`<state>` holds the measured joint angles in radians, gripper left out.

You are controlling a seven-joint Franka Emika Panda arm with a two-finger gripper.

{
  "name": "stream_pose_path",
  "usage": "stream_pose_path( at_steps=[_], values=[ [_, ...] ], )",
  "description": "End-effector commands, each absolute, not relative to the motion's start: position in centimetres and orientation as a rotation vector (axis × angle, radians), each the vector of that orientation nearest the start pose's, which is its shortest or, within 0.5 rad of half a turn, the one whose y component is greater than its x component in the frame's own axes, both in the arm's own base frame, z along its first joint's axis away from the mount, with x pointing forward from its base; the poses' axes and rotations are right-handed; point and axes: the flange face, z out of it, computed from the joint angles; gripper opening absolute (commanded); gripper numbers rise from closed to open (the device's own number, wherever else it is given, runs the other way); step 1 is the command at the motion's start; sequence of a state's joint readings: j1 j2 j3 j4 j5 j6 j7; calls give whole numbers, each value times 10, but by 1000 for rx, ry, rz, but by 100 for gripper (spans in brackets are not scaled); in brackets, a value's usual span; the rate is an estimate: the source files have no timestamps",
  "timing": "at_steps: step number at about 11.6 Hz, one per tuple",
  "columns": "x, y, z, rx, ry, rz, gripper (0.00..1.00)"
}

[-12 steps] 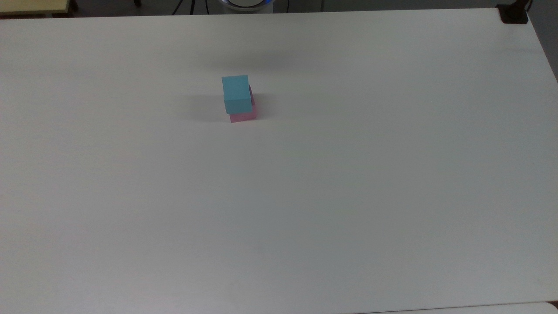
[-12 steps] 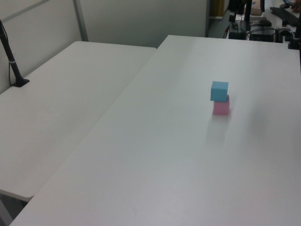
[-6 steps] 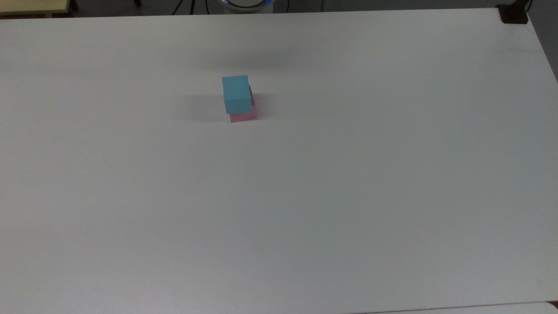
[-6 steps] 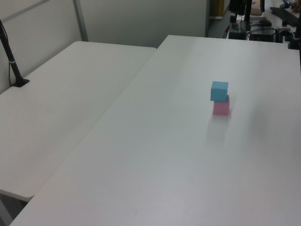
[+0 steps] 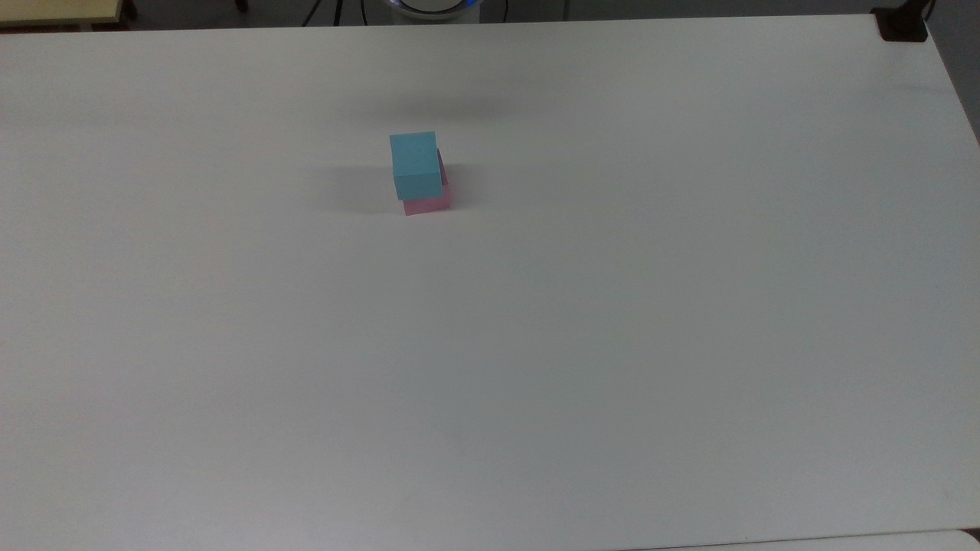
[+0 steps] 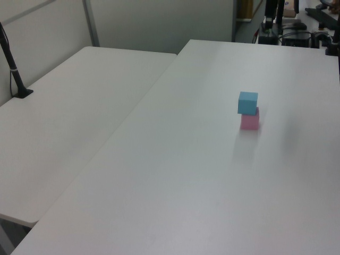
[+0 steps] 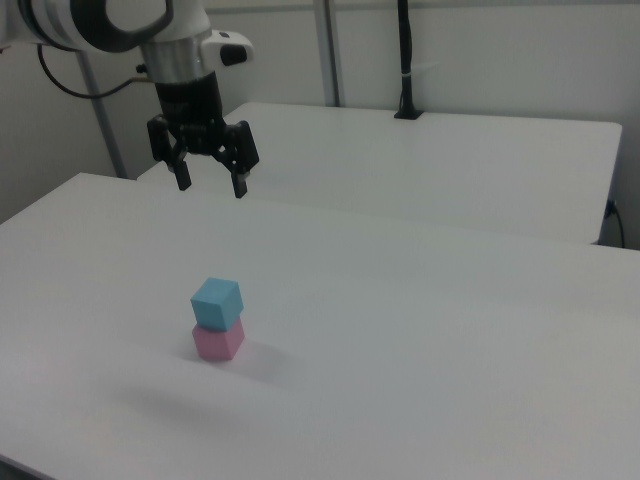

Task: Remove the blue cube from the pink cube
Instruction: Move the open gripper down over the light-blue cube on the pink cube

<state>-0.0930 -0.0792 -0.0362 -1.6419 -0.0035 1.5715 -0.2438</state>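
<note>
- Currently, you have the blue cube point(image 5: 416, 164) resting squarely on top of the pink cube point(image 5: 429, 203); the two touch and form an upright stack of two.
- Note the orientation: the stack's long axis is vertical. Neither cube has a long axis of its own, as all faces look alike and plain.
- Observe in the right view that the blue cube point(image 7: 217, 302) is turned slightly about the vertical relative to the pink cube point(image 7: 218, 341), so their edges do not line up exactly.
- Count: one blue cube, one pink cube, one hand.
- Locate the stack on the white worktop point(image 5: 582, 321): in the top view it sits left of centre, toward the top view's upper edge. In the left view the blue cube point(image 6: 247, 102) and pink cube point(image 6: 249, 121) stand toward the left view's right side.
- Check the hand point(image 7: 209, 183): in the right view it hangs in the air above and behind the stack, well apart from both cubes. Its two fingers are spread wide and point downward, gripping nothing.
- Surface: the worktop is matte, plain white and level. A second white table point(image 6: 64, 122) butts against it on the left view's left.
- Room: pale partition walls stand behind the tables, and a black post point(image 7: 405, 60) rises at the far table's edge in the right view.
</note>
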Motion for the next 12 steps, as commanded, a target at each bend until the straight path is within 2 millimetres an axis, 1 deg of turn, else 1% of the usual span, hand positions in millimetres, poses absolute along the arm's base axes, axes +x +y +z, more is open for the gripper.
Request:
stream_pose_path(
  at_steps=[1,3,5,7,8,10,12],
  values=[
    [535,-53,596,-3122,-364,127,100],
    [535,-51,561,-3097,-352,202,100],
    [535,-42,514,-3098,-343,192,100],
    [538,-19,486,-3122,-250,156,100],
    [543,-8,474,-3131,-217,128,100],
    [548,16,449,-3137,-202,171,100],
    [558,31,434,-3148,-168,133,100]
  ],
)
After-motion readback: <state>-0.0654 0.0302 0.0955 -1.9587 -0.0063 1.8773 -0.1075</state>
